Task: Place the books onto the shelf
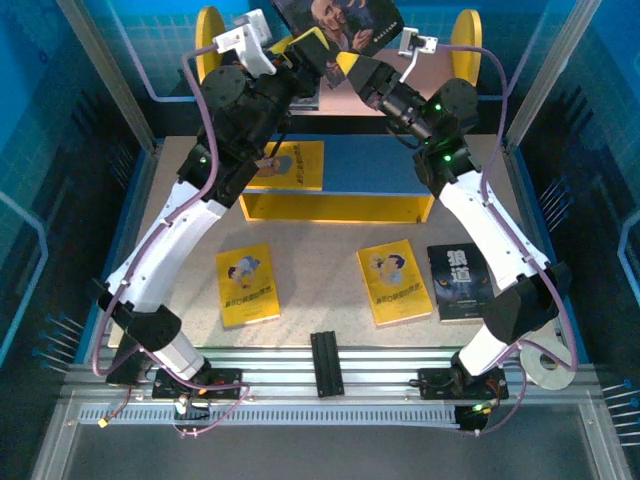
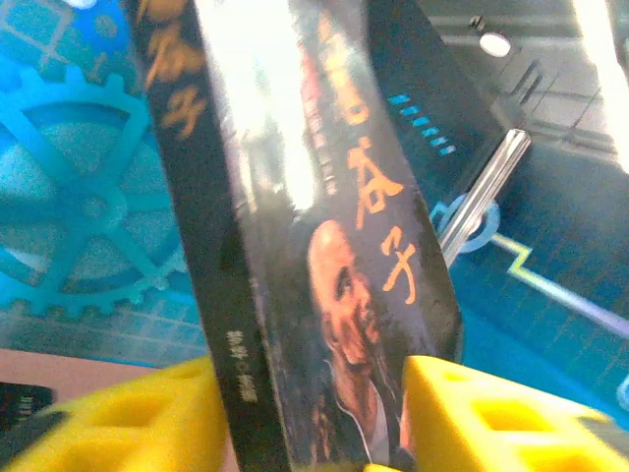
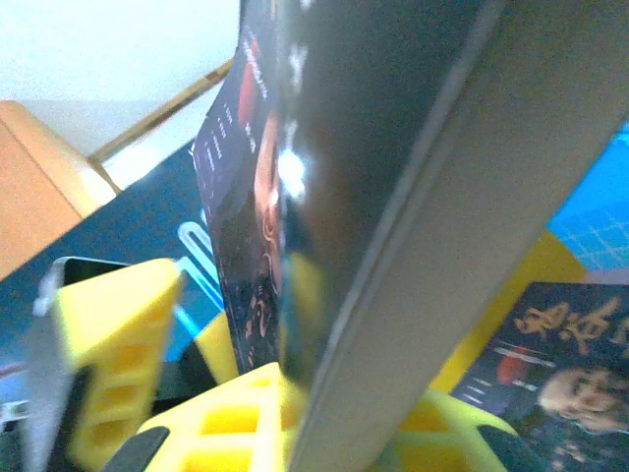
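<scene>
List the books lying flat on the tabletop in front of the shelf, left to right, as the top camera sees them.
Yellow book on the left → second yellow book → dark navy book with the wolf face.

The shelf (image 1: 330, 190) stands at the far side of the surface (image 1: 320, 290), one book (image 1: 288, 165) lying on its lower board. Three books (image 1: 248, 285) (image 1: 394, 282) (image 1: 461, 283) lie in a row before it, and a portrait book (image 1: 340, 25) is held above the shelf.
</scene>
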You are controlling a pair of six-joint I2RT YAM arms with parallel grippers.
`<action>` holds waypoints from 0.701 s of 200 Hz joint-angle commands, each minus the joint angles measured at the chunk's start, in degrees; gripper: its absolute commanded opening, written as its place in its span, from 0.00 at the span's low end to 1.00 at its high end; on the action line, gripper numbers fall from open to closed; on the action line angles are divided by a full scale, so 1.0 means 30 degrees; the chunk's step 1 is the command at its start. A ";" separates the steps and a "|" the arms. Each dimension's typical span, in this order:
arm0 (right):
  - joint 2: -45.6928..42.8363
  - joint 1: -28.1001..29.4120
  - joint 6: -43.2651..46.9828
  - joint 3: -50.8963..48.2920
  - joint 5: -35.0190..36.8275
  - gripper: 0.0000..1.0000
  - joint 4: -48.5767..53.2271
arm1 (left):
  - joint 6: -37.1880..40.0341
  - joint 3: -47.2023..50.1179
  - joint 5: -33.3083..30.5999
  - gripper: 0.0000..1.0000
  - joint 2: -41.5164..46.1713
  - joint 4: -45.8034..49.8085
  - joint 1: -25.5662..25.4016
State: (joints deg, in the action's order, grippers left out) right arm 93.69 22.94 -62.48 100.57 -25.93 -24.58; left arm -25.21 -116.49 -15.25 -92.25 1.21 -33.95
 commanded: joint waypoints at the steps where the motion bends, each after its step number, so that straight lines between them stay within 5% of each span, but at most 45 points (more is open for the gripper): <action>1: -0.0010 -0.0632 0.1578 0.0367 -0.0211 0.07 0.0843 | 0.1450 0.0019 -0.1240 0.60 0.2026 0.1443 -0.0050; 55: -0.0605 -0.2373 0.5644 0.1683 -0.4941 0.07 0.6696 | 0.1752 -0.0887 -0.0227 0.75 0.3944 1.0232 0.1970; 101: -0.0765 -0.3298 0.9883 0.3745 -0.8925 0.08 1.2358 | 0.0899 -0.1748 0.5331 0.80 0.4430 1.4830 0.5971; 140: -0.0739 -0.3625 1.0001 0.3995 -1.1186 0.08 1.2771 | 0.0076 -0.2563 1.0333 0.80 0.3470 1.6068 0.8058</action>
State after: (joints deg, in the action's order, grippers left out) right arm 93.54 12.97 -36.18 110.02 -52.16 12.62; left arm -22.59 -121.97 2.31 -80.09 44.71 -12.21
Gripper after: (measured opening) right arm 0.157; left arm 0.797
